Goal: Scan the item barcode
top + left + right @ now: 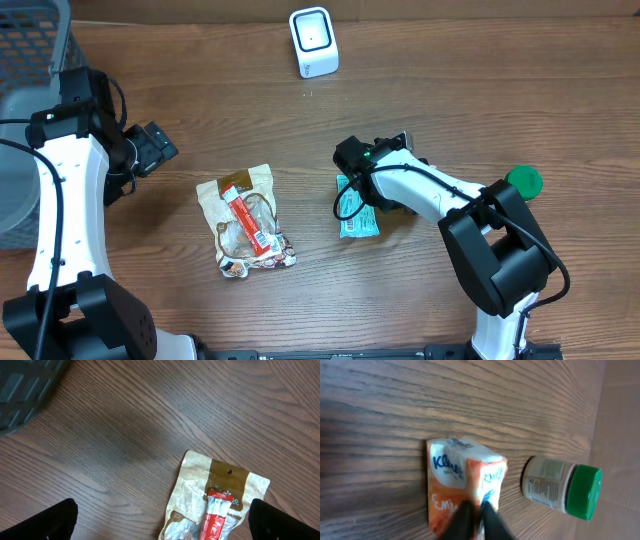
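Observation:
A Kleenex tissue pack point(462, 477), orange and white in the right wrist view, lies on the wooden table; from overhead my right gripper mostly hides it. My right gripper point(476, 510) is shut on a raised fold of the pack's wrapper, with the black fingers point(460, 522) almost touching each other. Overhead, the right gripper point(372, 198) sits over the pack. The white barcode scanner point(313, 41) stands at the far middle of the table. My left gripper point(162, 517) hangs open above the bare table left of a tan snack bag point(220, 495), touching nothing.
The snack bag point(245, 215), with one red stick packet on it, lies mid-table. A jar with a green lid point(560, 491) stands upright just right of the tissue pack; its lid point(523, 181) shows overhead. A grey mesh basket point(30, 45) occupies the far left corner.

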`<state>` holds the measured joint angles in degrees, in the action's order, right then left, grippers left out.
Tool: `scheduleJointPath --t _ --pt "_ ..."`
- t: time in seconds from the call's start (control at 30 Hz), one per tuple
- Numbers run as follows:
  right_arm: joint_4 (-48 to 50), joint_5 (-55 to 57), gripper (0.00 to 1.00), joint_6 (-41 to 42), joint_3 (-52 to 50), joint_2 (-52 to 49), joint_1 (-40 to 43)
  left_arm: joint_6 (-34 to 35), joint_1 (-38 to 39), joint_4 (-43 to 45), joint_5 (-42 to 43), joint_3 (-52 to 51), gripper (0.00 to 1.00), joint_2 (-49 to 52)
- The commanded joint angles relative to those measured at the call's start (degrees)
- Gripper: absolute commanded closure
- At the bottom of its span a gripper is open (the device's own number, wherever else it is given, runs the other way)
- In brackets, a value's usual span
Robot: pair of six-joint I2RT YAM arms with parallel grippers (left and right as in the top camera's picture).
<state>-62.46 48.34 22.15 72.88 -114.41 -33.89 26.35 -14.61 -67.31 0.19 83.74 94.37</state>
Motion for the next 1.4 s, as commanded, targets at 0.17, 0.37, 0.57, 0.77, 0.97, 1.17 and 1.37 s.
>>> scheduleJointPath --t 0.17,0.37,0.57,0.77,0.97,1.17,1.37 --pt "0.17 -0.42 0.64 0.57 -0.17 -0.48 -0.17 -1.07 0.42 0.09 -0.22 1.18 0.01 0.02" --pt "-0.04 -1.05 0.46 0.59 0.94 -0.44 -0.17 -1.07 0.42 0.07 -0.24 1.18 0.00 0.02" --pt "-2.01 -6.78 0.20 0.57 4.81 1.29 0.59 -1.07 0.42 0.07 -0.22 1.18 0.00 0.02" --pt "-2.21 -18.93 0.14 0.33 5.95 2.56 6.08 -1.07 0.42 0.07 -0.22 1.18 0.00 0.02" --pt "-2.73 -33.38 0.17 0.33 5.84 2.54 14.23 -1.07 0.42 0.07 -0.24 1.18 0.00 0.02" --pt "-2.60 -39.89 0.35 -1.64 5.84 2.54 18.36 -1.07 0.42 0.07 -0.22 1.18 0.00 0.02" --pt "-2.16 -39.87 0.74 -1.60 5.84 2.54 18.47 -1.07 0.42 0.07 -0.22 1.18 0.00 0.02"
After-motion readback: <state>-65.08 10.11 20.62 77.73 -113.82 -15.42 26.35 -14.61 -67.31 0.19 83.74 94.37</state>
